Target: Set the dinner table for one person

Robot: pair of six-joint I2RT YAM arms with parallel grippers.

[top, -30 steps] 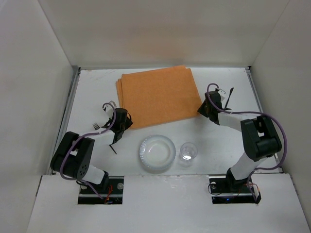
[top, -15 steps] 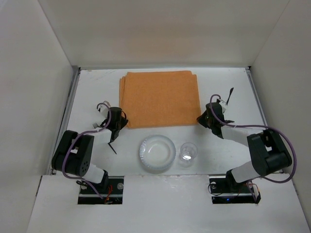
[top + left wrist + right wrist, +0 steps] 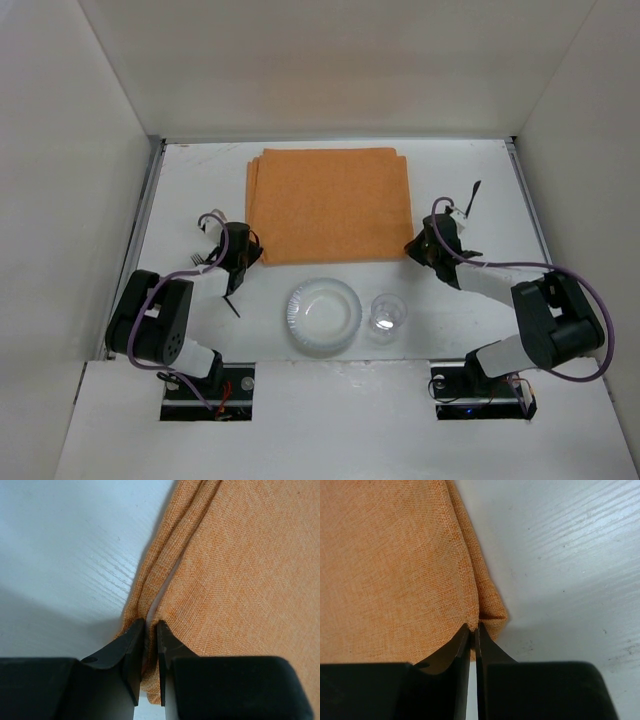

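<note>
Pinching the orange placemat [image 3: 330, 205] by its near corners, clenched with left gripper [image 3: 151, 630] at left, right gripper [image 3: 474, 629] at right. Spread flat, long axis left to right, on the dinner table [image 3: 190, 190] flooring the walled box, likewise wider than deep.

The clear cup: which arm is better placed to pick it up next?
Probably the right: the cup lies nearer the right tool, while the plate stands between it and the left tool. Both tools pinch the placemat.

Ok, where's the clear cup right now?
In the top view the clear cup sits just right of the white plate, on the near side of the orange placemat.
</note>
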